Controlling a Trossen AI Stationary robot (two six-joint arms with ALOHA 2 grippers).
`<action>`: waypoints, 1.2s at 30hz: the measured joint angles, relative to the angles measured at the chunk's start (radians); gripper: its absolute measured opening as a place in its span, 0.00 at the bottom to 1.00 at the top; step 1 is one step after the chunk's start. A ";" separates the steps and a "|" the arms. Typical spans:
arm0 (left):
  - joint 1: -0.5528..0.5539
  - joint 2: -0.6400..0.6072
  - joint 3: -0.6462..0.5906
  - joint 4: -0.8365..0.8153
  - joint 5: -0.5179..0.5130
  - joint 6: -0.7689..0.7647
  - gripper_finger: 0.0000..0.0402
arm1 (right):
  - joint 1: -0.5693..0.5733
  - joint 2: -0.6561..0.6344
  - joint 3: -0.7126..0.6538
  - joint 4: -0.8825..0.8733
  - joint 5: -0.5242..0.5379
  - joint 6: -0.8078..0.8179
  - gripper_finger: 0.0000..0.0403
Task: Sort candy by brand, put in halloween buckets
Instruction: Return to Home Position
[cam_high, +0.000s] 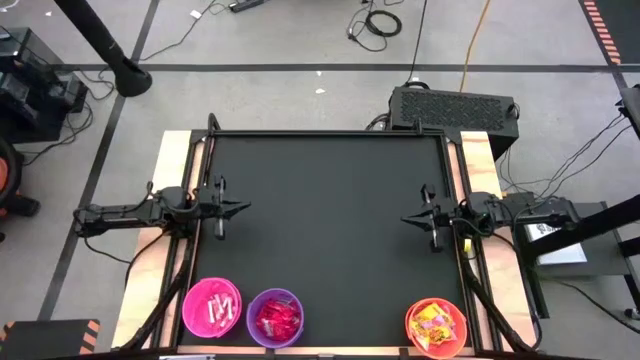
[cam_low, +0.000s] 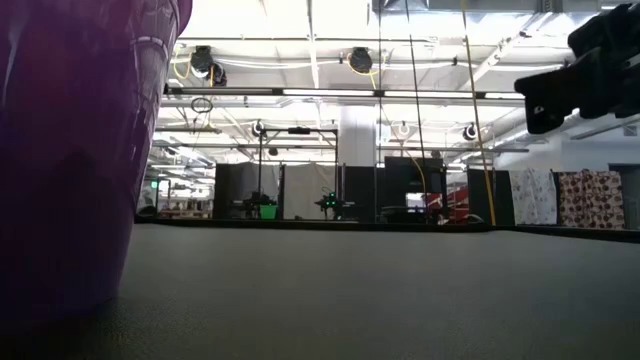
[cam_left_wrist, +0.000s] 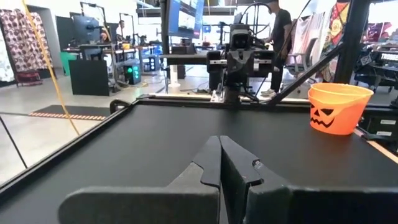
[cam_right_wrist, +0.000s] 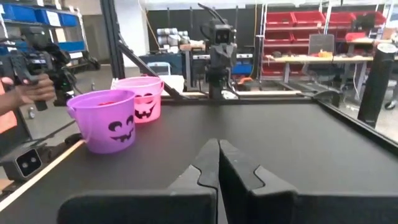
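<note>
Three halloween buckets stand along the table's near edge. The pink bucket (cam_high: 211, 307) holds pale packets, the purple bucket (cam_high: 275, 317) holds red candy, and the orange bucket (cam_high: 437, 327) holds yellow candy. In the right wrist view the purple bucket (cam_right_wrist: 109, 119) and pink bucket (cam_right_wrist: 144, 98) show jack-o'-lantern faces; the orange bucket (cam_left_wrist: 336, 107) shows in the left wrist view. My left gripper (cam_high: 243, 208) is shut and empty at the table's left edge, pointing level across the mat. My right gripper (cam_high: 405, 220) is shut and empty at the right edge, facing the left gripper.
The black mat (cam_high: 330, 220) lies bare between the two grippers. A raised black frame runs round the table. In the low view the purple bucket's wall (cam_low: 70, 150) fills the left. A person's hand (cam_right_wrist: 28, 93) with a device shows beyond the table's near edge.
</note>
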 joint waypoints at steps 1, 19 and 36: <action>0.000 0.000 0.000 -0.003 0.001 0.002 0.00 | 0.000 -0.006 0.000 0.000 -0.002 -0.004 0.00; 0.000 0.000 0.000 -0.020 0.026 -0.022 0.00 | 0.000 0.010 0.000 -0.003 -0.022 -0.033 0.00; 0.000 0.000 0.000 -0.019 0.026 -0.069 0.03 | 0.002 -0.018 -0.001 0.027 -0.052 -0.073 0.00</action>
